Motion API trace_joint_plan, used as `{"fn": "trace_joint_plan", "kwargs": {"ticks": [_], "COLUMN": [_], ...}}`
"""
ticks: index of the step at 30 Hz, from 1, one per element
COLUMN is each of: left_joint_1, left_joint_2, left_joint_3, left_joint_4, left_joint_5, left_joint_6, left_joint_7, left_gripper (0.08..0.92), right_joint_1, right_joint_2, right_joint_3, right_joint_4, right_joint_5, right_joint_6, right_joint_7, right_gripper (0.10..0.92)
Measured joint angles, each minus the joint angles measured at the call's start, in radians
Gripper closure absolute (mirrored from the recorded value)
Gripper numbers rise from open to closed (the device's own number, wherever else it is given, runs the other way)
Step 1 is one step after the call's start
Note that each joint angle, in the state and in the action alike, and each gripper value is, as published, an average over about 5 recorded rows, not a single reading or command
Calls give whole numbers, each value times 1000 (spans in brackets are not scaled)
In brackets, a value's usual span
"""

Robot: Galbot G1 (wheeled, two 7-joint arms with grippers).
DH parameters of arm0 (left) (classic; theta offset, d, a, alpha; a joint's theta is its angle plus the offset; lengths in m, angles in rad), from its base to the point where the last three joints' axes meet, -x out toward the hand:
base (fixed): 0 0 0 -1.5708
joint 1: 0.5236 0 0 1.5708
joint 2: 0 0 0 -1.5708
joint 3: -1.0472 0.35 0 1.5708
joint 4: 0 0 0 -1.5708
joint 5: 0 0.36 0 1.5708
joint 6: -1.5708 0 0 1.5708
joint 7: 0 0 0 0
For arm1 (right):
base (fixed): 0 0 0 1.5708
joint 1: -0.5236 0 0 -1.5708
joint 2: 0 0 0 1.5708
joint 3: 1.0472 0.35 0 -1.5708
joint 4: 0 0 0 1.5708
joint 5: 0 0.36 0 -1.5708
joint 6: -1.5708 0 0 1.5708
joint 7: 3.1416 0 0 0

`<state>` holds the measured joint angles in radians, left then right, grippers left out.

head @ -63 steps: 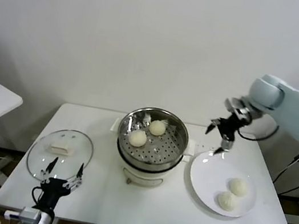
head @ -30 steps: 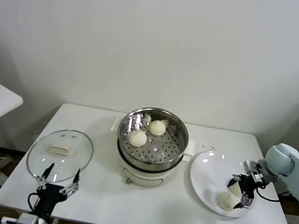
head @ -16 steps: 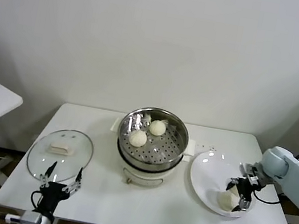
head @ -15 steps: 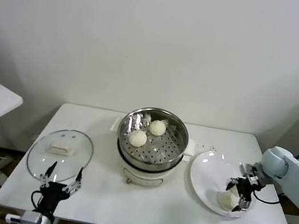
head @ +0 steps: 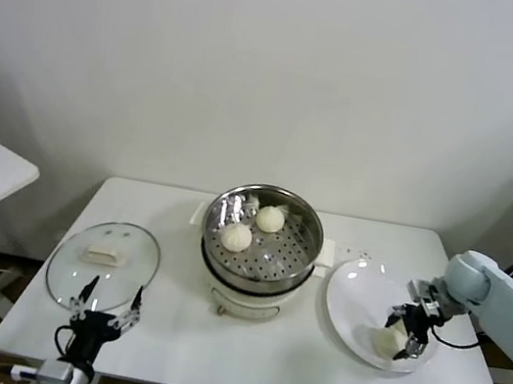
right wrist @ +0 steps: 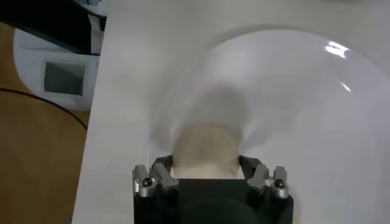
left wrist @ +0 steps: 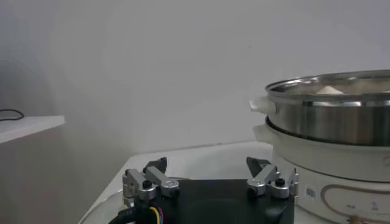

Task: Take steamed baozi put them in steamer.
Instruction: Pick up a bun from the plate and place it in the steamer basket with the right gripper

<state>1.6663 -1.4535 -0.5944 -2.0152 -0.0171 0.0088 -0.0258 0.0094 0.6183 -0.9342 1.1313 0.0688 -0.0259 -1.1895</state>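
Right claw point(head: 407, 330) sits low over the plate point(head: 357, 299) at the right of the surface point(head: 162, 335), its fingers point(right wrist: 159, 175) against both sides of one baozi point(right wrist: 205, 152), gripping it; a second baozi point(head: 386, 343) lies on the plate just farther back. Two more baozi point(head: 236, 237) rest on the perforated tray inside the steamer point(head: 256, 267) at centre. Left claw point(head: 104, 309) hangs idle at the near left edge beside the glass lid point(head: 105, 263), fingers spread open.

Right hand point(head: 409, 331) fingers around bun point(right wrist: 204, 151)
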Motion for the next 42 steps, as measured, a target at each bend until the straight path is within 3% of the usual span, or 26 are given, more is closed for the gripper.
{"fn": "trace_joint_plan", "kwargs": {"ticks": [20,33,42], "left_joint_1": [-12,-7,-1], "left_joint_2": [3,3,4], "left_joint_3": [24,23,14], "left_joint_4": [-7,-14,-14], "left_joint_5": [23,23,10], "left_joint_6": [14,15,9], "left_joint_7": [-2,-4,-3], "left_gripper": [177,177,177], "right_joint_1": [431,608,560], "right_joint_2": [68,235,394], "right_joint_3": [-166,-175,-168], "right_joint_4": [134,309,322], "right_joint_5": [-37,-269,-415], "right_joint_6": [171,382,463], "right_joint_7": [-81,-95,-77], "right_gripper": [296,294,296]}}
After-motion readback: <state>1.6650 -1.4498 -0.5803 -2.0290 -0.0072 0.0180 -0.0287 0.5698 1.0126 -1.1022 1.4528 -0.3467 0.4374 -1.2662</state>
